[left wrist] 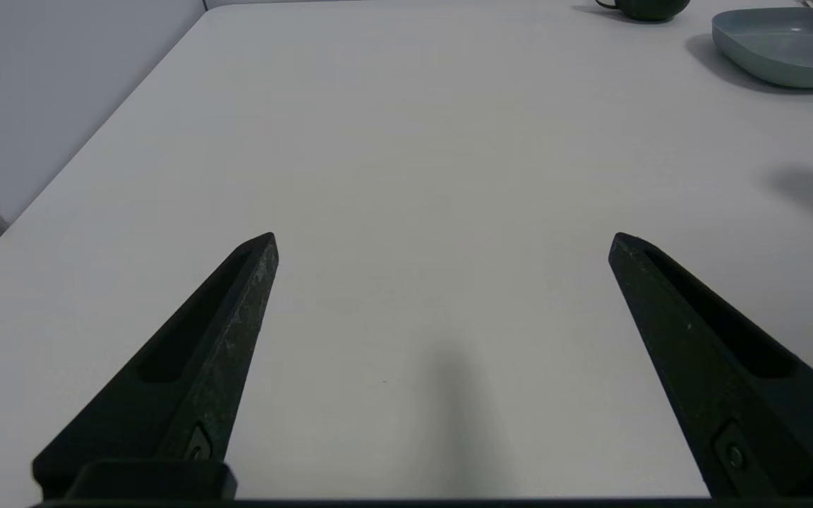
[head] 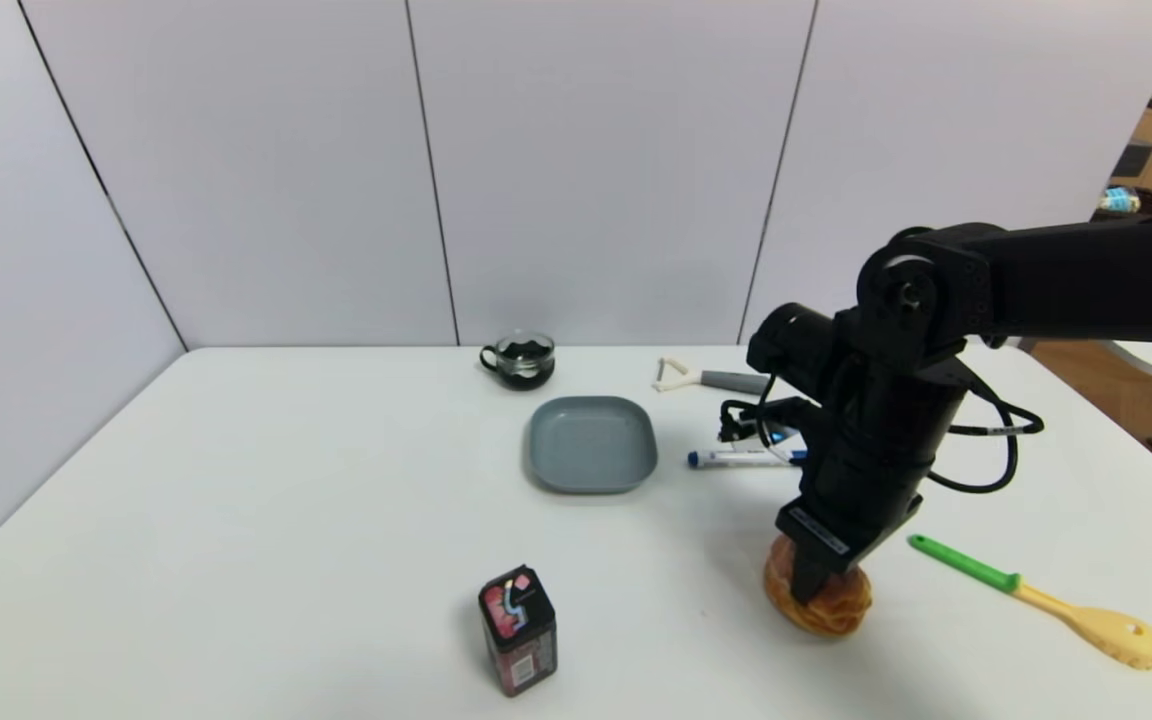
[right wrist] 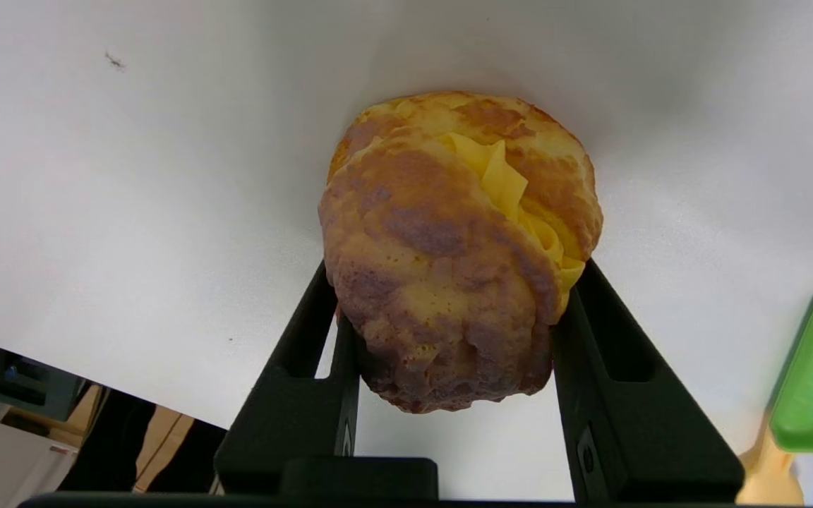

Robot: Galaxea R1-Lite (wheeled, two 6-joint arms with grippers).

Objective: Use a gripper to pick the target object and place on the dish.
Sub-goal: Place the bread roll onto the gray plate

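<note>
A: Where's the bun (head: 821,600) now?

B: On the table (head: 286,500), near the front edge and toward the right side, just beside the green-handled spatula (head: 1041,600). The right gripper (head: 816,585) points straight down over it, and the wrist view shows both fingers (right wrist: 308,367) pressed into its flanks. It has the bun clamped, though the bun looks to be resting on the table.

A: How will it handle?

B: Light, I'd say, and soft. The crust is crackled and bumpy, with a yellow filling showing through a split in the top. Squeeze hard and it would likely dent or crumble. The grip across the wide middle looks sensible, since the bumps give the pads something to bite.

A: And the dish (head: 591,443)?

B: Bare, around the middle of the table toward the back edge, well apart from the bun, with a pen (head: 741,458) just beside it.

A: The other arm?

B: The left gripper (left wrist: 442,243) is parked low over the table's left side, fingers spread wide, holding nothing.
</note>
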